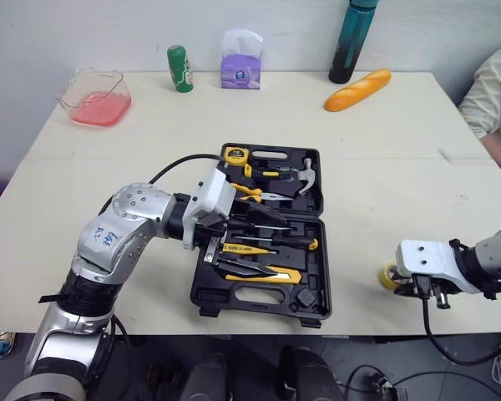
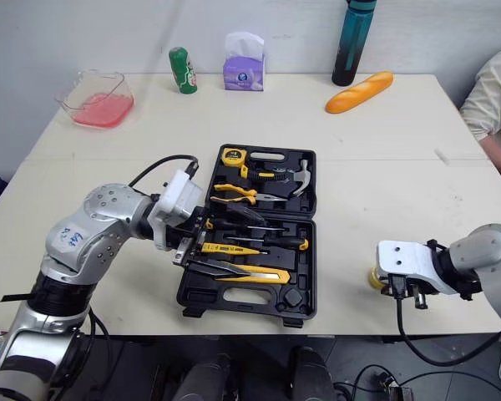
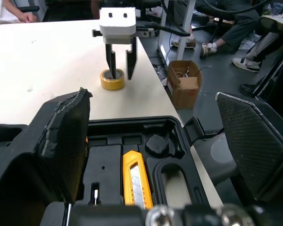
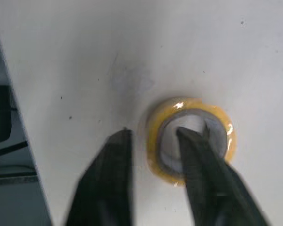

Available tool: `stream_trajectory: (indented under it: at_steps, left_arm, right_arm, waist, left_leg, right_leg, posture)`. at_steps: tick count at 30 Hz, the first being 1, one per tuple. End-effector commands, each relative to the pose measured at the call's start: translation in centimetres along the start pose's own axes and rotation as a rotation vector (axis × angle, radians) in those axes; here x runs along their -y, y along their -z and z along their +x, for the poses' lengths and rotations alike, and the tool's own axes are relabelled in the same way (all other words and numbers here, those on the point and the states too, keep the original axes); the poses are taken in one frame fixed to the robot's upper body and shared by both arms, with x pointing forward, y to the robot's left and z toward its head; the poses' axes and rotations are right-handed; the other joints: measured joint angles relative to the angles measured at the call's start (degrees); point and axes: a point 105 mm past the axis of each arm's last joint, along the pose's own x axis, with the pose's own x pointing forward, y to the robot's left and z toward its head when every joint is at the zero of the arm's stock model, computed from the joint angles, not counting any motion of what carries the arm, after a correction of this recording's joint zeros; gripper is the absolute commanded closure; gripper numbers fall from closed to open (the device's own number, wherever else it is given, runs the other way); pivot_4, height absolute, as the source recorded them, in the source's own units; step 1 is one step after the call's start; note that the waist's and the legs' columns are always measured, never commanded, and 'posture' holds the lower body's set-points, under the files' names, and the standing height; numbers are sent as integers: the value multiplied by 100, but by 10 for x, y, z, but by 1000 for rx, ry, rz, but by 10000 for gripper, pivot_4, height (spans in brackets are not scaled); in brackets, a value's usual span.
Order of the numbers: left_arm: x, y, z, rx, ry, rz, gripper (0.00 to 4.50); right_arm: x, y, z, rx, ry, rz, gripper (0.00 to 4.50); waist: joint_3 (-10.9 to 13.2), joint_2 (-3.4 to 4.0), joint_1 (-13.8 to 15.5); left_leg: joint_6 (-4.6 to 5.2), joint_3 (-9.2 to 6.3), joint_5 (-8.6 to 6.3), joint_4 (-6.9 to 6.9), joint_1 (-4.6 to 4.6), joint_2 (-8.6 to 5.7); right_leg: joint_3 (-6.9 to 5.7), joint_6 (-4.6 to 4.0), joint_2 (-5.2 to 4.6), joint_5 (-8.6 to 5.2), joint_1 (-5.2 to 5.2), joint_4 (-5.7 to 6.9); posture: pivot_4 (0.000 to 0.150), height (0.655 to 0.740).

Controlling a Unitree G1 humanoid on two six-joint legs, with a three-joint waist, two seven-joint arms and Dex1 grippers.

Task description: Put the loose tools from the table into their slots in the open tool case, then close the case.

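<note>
Right wrist: tool astride tape rim

We see the black tool case open flat mid-table, tools slotted; a yellow tape roll lies flat to its right.

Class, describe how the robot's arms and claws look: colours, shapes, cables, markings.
Left arm: rounded silver shells, blue markings, looping black cable. Right arm: grey, hanging black cable. Left claw and right claw: white boxy block, two black fingers.
</note>
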Motion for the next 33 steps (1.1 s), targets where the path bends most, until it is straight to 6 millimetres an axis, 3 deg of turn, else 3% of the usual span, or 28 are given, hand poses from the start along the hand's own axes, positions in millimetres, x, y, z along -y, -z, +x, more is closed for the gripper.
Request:
stream_trajectory:
  at_steps: [1,3,10,33]
  left_arm:
    - [7,-8,2,15,2,44,0]
    - [8,-8,3,18,-1,44,0]
    - [5,-12,5,35,-22,56,0]
    - [4,-9,1,25,-40,74,0]
  right_arm:
    - [6,-21,-24,9,10,-95,9380]
    - [4,-23,-28,-7,-24,-106,569]
    - [-3,-8,-23,-115,-111,-124,569]
    - [6,-1,14,-96,-73,-111,569]
  waist:
    - [0,0,-15]
    - [0,1,-16]
    - [1,0,2]
    - [1,0,-1]
  left_leg:
    - [0,0,0,0,0,0]
    - [-1,0,0,-1,1,2]
    - [1,-7,-1,1,0,-2]
    - [0,-4,0,1,3,0]
  right_leg:
    - [1,0,-1,0,0,0]
    - [2,-1,0,0,0,0]
    - [-4,-2,-9,-1,7,-7]
    - [-4,-3,-4,-1,5,-2]
  posture:
    - [1500,7400]
    - [1500,7400]
    - [1500,7400]
    - [1500,7400]
